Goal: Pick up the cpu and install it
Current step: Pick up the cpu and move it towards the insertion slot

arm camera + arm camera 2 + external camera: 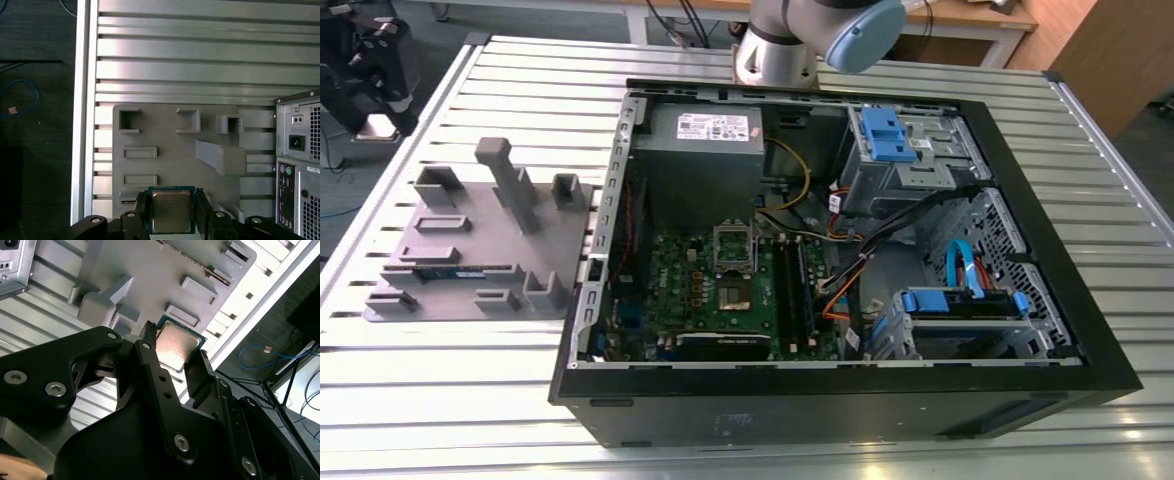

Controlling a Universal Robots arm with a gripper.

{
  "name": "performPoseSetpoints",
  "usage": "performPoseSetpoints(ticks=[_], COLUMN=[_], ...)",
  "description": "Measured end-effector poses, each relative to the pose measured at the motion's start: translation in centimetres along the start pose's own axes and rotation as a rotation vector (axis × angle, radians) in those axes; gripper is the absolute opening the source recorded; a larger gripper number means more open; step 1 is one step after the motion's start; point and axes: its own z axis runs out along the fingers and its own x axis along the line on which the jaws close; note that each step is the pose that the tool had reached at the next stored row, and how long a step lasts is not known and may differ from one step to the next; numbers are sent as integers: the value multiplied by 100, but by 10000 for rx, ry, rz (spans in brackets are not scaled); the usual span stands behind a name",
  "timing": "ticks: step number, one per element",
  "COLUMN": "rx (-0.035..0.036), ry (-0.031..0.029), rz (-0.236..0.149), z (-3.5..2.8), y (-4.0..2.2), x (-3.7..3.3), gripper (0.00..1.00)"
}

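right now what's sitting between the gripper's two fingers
The cpu, silver top showing, gripped at two opposite edges by the gripper; both wrist views show it, with the grey tray behind.

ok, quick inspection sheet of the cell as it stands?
Surface: slatted metal table, carrying the grey tray and open PC case.
Job's things: cpu between the gripper's fingers, silver top facing the wrist cameras, grey tray behind it; motherboard exposed in the case.
Clutter: green memory stick in a tray slot.
Gripper: gripper shut on the cpu.
Cables: wire bundle inside the case; blue cable on the floor.
Surroundings: wooden desk beyond the table.
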Motion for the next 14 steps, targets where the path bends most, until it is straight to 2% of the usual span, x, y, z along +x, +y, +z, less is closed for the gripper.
performPoseSetpoints(ticks=[14], rx=[0], ry=[0], rz=[0], z=[9], y=[-1], x=[-168], gripper=[47])
